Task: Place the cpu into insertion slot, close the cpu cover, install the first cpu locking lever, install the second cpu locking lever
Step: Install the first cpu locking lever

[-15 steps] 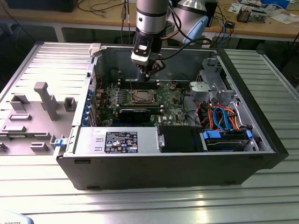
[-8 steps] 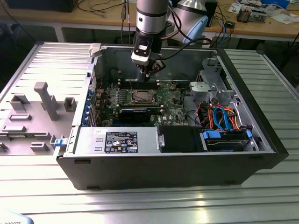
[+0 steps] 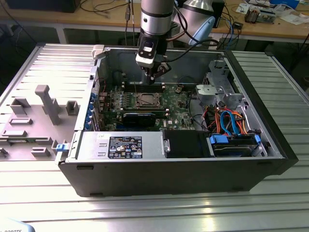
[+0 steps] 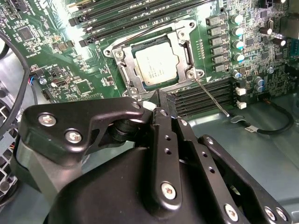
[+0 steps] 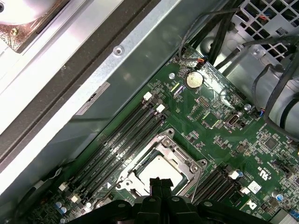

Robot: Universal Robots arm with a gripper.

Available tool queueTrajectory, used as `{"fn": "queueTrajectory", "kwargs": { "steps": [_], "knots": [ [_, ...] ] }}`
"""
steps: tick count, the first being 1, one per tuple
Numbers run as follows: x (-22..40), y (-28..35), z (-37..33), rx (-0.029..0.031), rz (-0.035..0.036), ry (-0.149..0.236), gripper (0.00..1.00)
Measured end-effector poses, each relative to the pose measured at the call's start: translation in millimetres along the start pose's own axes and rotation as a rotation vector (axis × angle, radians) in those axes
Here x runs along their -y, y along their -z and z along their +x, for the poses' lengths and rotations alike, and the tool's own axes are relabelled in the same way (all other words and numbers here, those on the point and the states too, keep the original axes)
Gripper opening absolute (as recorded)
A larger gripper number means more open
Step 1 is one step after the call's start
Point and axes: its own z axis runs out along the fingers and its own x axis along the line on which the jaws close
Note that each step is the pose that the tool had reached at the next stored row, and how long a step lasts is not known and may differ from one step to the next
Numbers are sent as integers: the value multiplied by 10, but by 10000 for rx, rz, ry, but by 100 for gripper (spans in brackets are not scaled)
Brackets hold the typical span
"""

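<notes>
Entry: gripper [image 3: 153, 73], fingers drawn together with nothing seen between them, poised above the motherboard [image 4: 56, 70] inside the open computer case [image 3: 270, 145]. Below and just ahead of its tips, cpu [image 4: 156, 65] seated in the insertion slot [image 4: 140, 45], cpu cover [image 4: 188, 55] lying flat around it; one thin locking lever [image 4: 212, 96] juts free beside the memory slots [image 4: 196, 100]. Step judged: lever installation; that thin rod would call for fine tip placement and a sideways sweep under its catch

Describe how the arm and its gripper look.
The arm is a silver-grey cylinder with a dark band; black cables trail from its wrist. The gripper is matte black, built of jointed link bars studded with silver screws.
</notes>
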Motion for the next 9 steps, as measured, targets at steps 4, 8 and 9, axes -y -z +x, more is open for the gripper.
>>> {"fn": "queueTrajectory", "kwargs": {
  "steps": [4,8,9],
  "knots": [
    [0,0,0,-3,11,495,11],
    [-1,-1,-1,-10,33,1308,11],
    [-1,-2,-1,-4,32,1536,11]
  ]
}}
